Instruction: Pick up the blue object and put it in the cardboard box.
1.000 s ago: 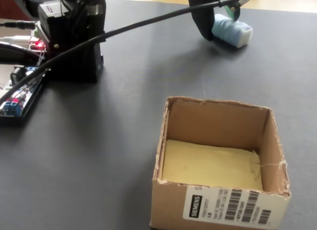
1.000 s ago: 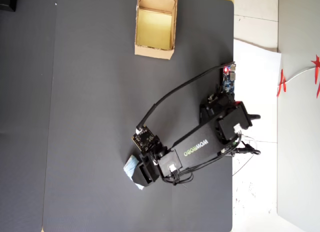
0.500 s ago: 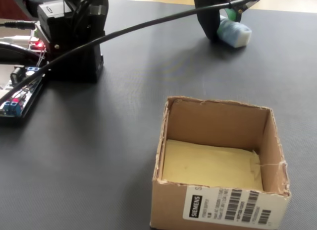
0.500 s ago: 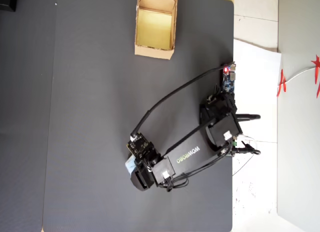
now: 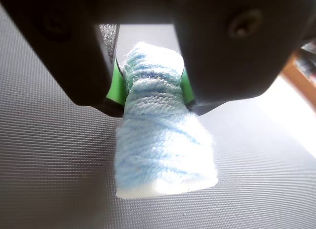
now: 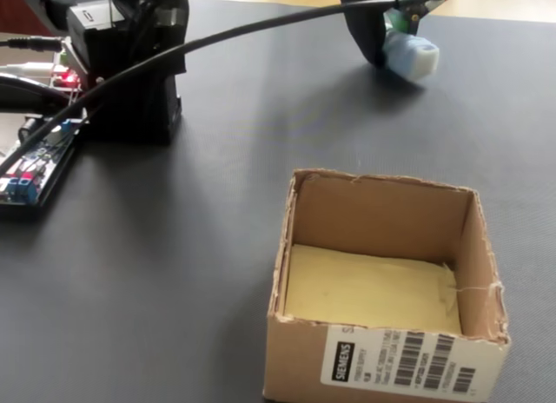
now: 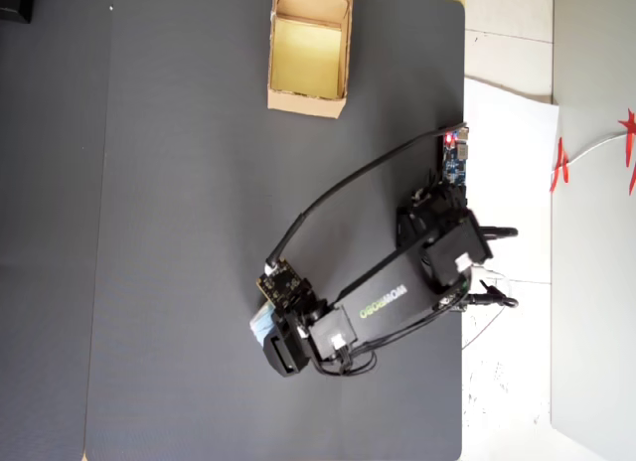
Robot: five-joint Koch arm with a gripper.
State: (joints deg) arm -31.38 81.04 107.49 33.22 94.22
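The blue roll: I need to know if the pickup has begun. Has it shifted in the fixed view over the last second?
Yes. The blue roll, pinched by the gripper, now sits a little higher and still away from the cardboard box.

A dark mat (image 7: 179,232) lies beside white paper (image 7: 507,133).

Pale blue object (image 5: 160,140), hand-pinched; box (image 6: 387,338) apart.

Hobby workbench: bare circuit board (image 7: 456,155), dark mat (image 7: 179,232).
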